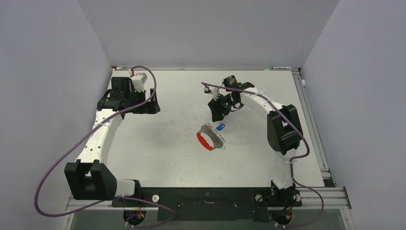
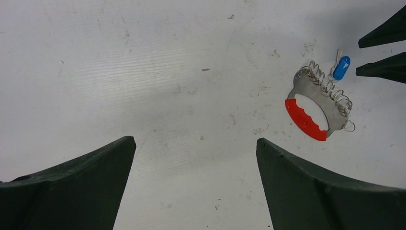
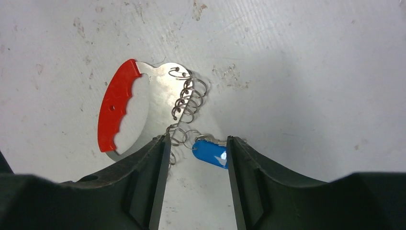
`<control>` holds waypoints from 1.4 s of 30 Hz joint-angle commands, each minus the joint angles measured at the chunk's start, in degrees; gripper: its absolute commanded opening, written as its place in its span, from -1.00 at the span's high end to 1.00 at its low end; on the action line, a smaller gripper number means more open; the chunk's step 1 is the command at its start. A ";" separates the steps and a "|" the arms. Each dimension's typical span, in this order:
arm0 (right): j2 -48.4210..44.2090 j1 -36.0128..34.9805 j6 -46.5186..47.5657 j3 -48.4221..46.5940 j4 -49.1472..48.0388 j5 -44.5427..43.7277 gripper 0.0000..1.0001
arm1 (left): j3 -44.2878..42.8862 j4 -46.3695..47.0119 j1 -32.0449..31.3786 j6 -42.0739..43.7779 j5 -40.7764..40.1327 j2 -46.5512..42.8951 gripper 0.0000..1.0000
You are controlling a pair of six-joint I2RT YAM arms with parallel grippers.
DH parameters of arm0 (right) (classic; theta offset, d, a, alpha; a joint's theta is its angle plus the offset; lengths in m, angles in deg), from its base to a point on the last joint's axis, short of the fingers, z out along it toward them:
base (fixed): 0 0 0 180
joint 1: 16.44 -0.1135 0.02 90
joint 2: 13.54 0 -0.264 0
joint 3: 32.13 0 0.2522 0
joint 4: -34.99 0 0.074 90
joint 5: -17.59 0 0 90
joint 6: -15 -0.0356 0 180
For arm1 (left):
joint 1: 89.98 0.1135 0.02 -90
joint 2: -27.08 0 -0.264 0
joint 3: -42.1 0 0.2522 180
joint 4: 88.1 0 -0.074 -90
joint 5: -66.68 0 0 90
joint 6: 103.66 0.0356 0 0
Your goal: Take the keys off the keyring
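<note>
The keyring (image 1: 209, 138) lies flat on the table: a silver plate with a red arc-shaped band (image 3: 115, 112) and a row of wire loops (image 3: 189, 100). A key with a bright blue head (image 3: 209, 153) lies by a loop near the middle of the row, still linked by a thin ring. My right gripper (image 3: 197, 139) is open just above the table, with the blue key lying beyond its fingertips. My left gripper (image 1: 154, 106) hovers wide open far to the left, holding nothing. In the left wrist view the keyring (image 2: 311, 103) and blue key (image 2: 341, 68) sit at the right.
White table (image 1: 167, 153) with scuffed marks, walled on three sides. A metal rail (image 1: 311, 124) runs along the right edge. Purple cables (image 1: 119, 112) trail along both arms.
</note>
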 commanded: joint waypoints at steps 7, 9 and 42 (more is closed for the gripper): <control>4.22 -3.47 19.67 -9.35 9.59 1.19 0.00 | 1.65 5.03 0.74 1.73 5.84 -2.24 -0.92; 5.33 -4.28 23.06 -10.58 9.97 1.40 -0.01 | 1.81 5.22 0.93 1.75 6.54 -2.21 -0.92; 15.48 -9.07 55.55 -16.68 14.91 0.87 0.76 | 1.20 3.59 8.74 1.15 15.20 -1.01 -0.92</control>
